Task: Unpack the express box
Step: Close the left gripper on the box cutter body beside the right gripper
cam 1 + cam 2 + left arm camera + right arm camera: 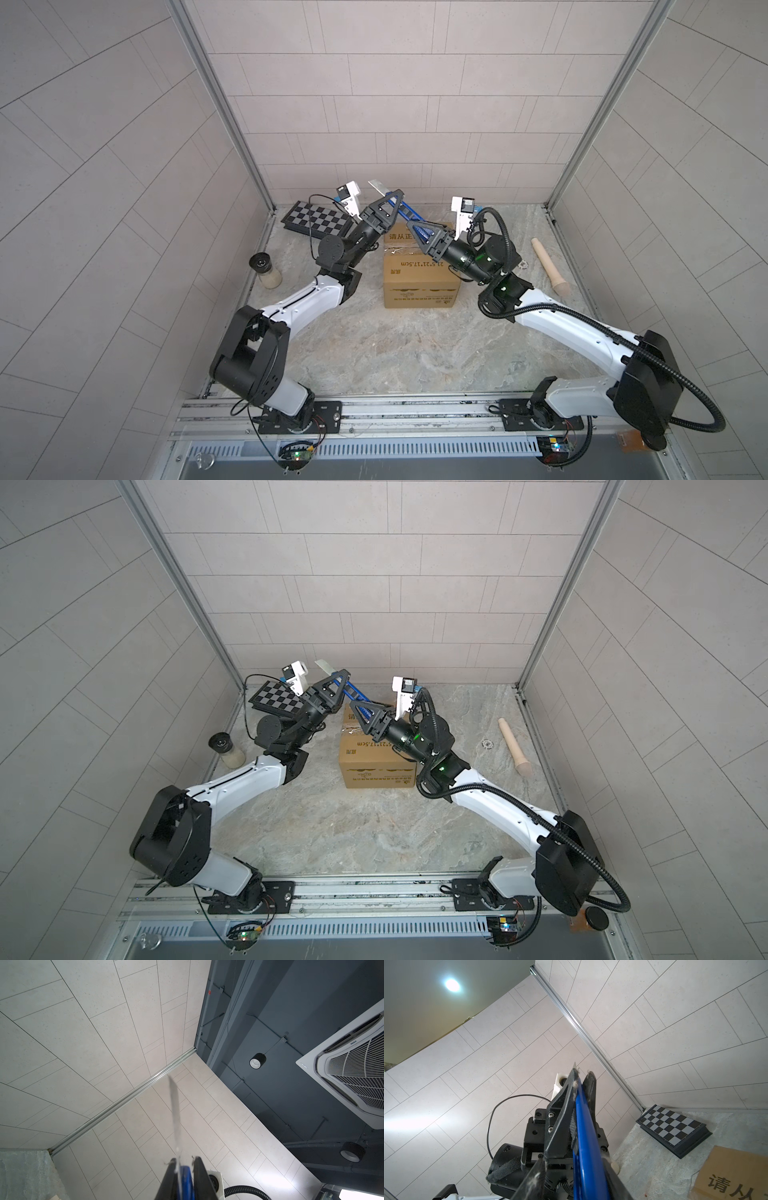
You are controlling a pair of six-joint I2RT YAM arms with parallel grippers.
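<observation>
Express box [419,278] sits mid-table [374,340], flaps taped shut, nothing unpacked yet. Above it the left gripper [395,196] clamps a blue utility knife [409,214], blade out. The right gripper [416,229] straddles its handle; whether it pinches, I cannot tell. Cutting is left.

Evenly lit from overhead; faint shadows cast beside the express box [422,274]; tiled walls [83,166] bowed; knife [176,1126] blurred close-up.

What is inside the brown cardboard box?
The express box is closed, with clear tape across its top flaps. Only brown cardboard and black print show. Whatever is inside is covered, so it cannot be seen.
</observation>
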